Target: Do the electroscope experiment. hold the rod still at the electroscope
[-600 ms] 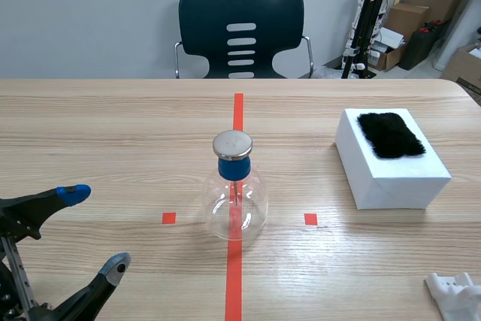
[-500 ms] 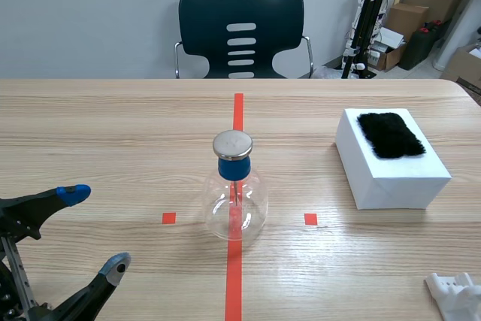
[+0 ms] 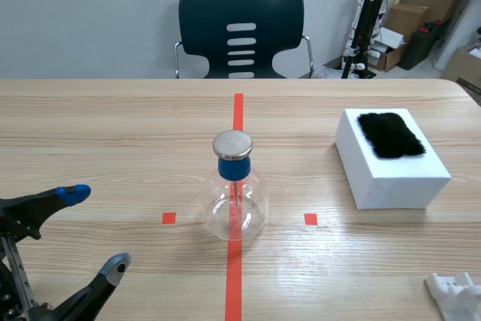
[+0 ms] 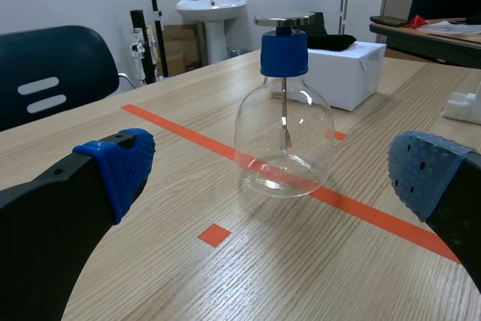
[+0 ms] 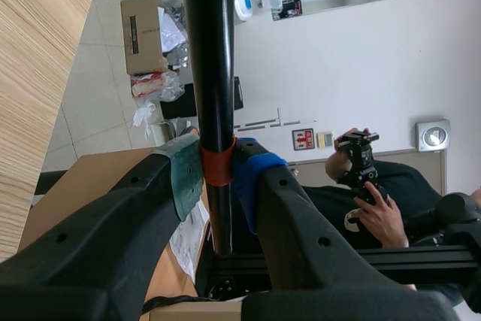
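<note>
The electroscope (image 3: 235, 193), a clear glass flask with a blue stopper (image 3: 233, 168) and a flat metal disc (image 3: 232, 144) on top, stood upright on the long tape line at the middle of the wooden table (image 3: 113, 125), between the two small tape squares. A white box (image 3: 394, 174) with a patch of black fur (image 3: 389, 134) on its top lay well apart on the right arm's side. A dark chair (image 3: 242, 28) sat beyond the far edge, with cardboard boxes (image 3: 421, 13) and a black stand (image 3: 368, 13) in the corner. The left gripper (image 3: 94, 229) rested low at the near left, released, its blue-padded fingers (image 4: 116, 167) spread wide with the flask ahead between them. The right gripper (image 5: 218, 174) was clenched on the black rod (image 5: 204, 50), both pads pressed on an orange-red band around the shaft. That wrist view looked off the table's edge into the room, where a person's hand (image 5: 379, 219) held a camera. The rod's long part ran out of the picture, so how near it stood to the electroscope could not be told. A white object (image 3: 455, 295) at the near right corner was cut off and hard to make out. The thin stem (image 4: 284, 118) inside the flask showed, its leaves too small to read.
</note>
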You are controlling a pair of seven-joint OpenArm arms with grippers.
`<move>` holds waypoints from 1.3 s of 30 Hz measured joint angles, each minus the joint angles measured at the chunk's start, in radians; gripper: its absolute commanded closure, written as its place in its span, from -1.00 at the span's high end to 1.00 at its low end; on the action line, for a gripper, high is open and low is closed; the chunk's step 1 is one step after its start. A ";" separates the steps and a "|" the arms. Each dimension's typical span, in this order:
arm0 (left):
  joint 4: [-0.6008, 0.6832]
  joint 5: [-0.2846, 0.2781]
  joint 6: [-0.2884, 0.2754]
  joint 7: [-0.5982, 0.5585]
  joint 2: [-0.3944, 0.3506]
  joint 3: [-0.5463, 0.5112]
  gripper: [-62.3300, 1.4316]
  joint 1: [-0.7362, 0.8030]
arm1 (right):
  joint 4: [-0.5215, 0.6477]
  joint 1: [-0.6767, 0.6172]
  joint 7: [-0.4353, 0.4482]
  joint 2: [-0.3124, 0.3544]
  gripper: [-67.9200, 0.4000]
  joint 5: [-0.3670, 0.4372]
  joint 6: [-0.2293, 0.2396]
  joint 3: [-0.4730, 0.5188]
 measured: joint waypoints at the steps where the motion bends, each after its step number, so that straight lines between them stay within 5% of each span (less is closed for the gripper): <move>1: 0.000 0.000 0.000 0.000 0.000 0.000 1.00 0.000 | 0.000 0.000 0.004 0.000 -0.98 0.000 0.000 0.000; 10: 0.000 0.000 0.000 0.000 0.000 0.000 1.00 0.000 | 0.000 0.000 0.002 0.003 -0.98 0.000 0.000 -0.001; 21: 0.000 0.000 0.000 0.003 0.000 0.000 1.00 0.000 | -0.004 0.061 -0.087 0.129 -0.98 0.018 0.004 -0.111; 31: 0.000 0.000 0.000 0.003 0.000 0.000 1.00 0.000 | -0.051 0.181 -0.146 0.274 -0.98 0.014 0.004 -0.280; 39: 0.000 0.000 0.000 0.003 0.000 0.000 1.00 0.000 | -0.051 0.321 -0.223 0.394 -0.98 -0.099 0.004 -0.522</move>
